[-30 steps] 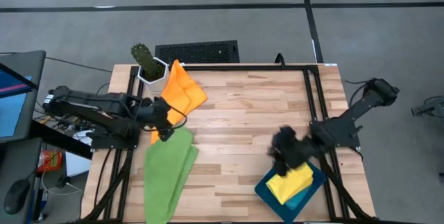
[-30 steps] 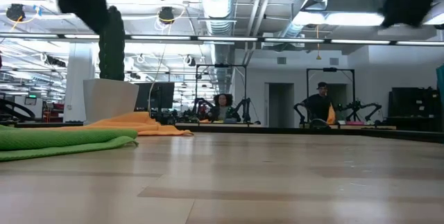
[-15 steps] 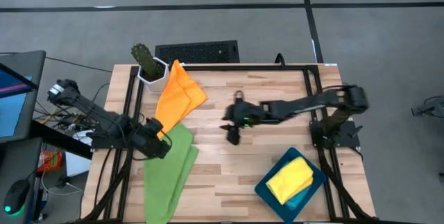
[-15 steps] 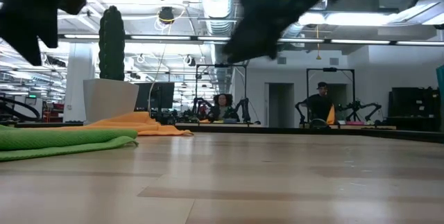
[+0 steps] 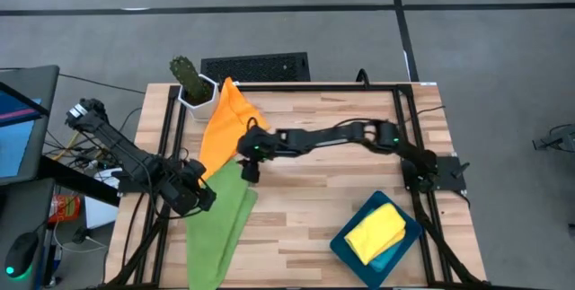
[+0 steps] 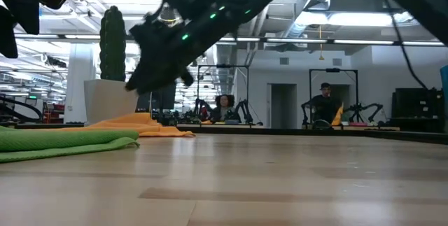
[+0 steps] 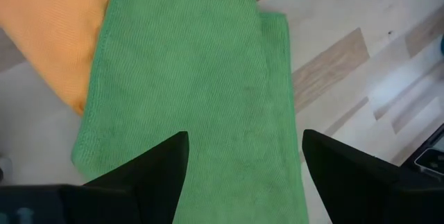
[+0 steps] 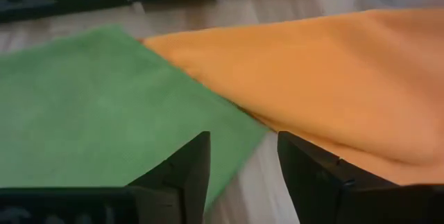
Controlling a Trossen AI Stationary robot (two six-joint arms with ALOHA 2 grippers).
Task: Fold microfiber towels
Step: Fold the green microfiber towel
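1. Beyond the wooden table (image 5: 341, 146) the low view looks into a bright workshop with ceiling ducts, where two people sit at far-off rigs.
2. On the table's left side lies the green towel (image 5: 218, 223), folded into a long strip that runs toward the near edge.
3. Just past it, the orange towel (image 5: 226, 124) lies loosely folded, its near end meeting the green towel's far end.
4. At the far-left corner stands a white pot with a cactus (image 5: 190, 81), right beside the orange towel's tip.
5. Toward the near-right corner sits a dark teal tray (image 5: 346, 250); the yellow towel (image 5: 377, 231) lies folded in it, with a light blue towel (image 5: 393, 254) showing under its edge.
6. From the right, the right arm stretches across the table, and the right gripper (image 5: 249, 170) hangs over the spot where the green and orange towels meet.
7. Its wrist view shows its fingers (image 8: 173, 175) parted with only cloth below them, gripping nothing.
8. Over at the table's left edge, the left gripper (image 5: 199, 196) is above the green towel's left side.
9. Its fingers (image 7: 149, 172) stand wide apart, with the green cloth lying flat between them, and it holds nothing.
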